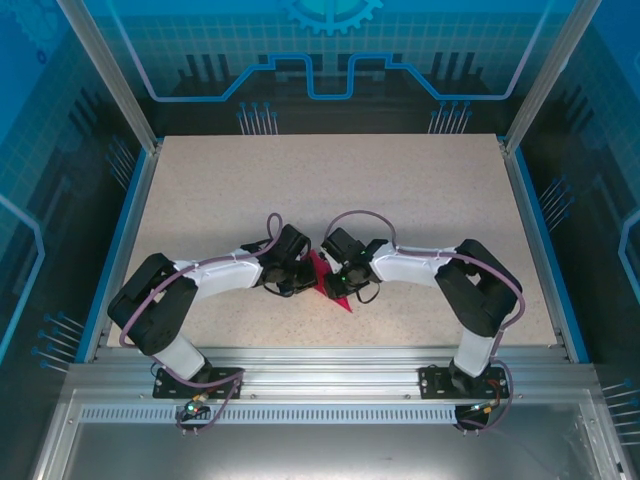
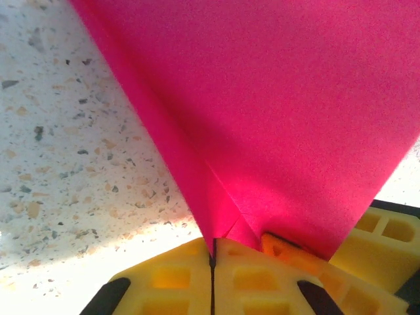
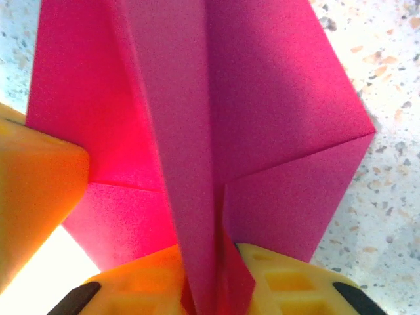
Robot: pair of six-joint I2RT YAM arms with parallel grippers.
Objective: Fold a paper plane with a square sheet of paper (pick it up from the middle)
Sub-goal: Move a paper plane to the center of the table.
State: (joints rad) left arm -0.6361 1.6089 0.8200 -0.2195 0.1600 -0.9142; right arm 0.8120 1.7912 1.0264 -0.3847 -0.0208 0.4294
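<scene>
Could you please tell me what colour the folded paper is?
The paper is plain magenta-pink, clearest in the right wrist view.

Speckled beige table (image 1: 400, 200), blue side edges (image 1: 530, 240), metal rail (image 1: 320, 360) nearside.

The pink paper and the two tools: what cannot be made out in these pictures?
- Top view: the pink paper is small, and the left tool and right tool cover part of it; its folds are unreadable.
- Left wrist view: the frame edges cut off the paper's top and right.
- Right wrist view: paper fills the gap between the right tool's fingers, so a firm grip cannot be confirmed.
</scene>
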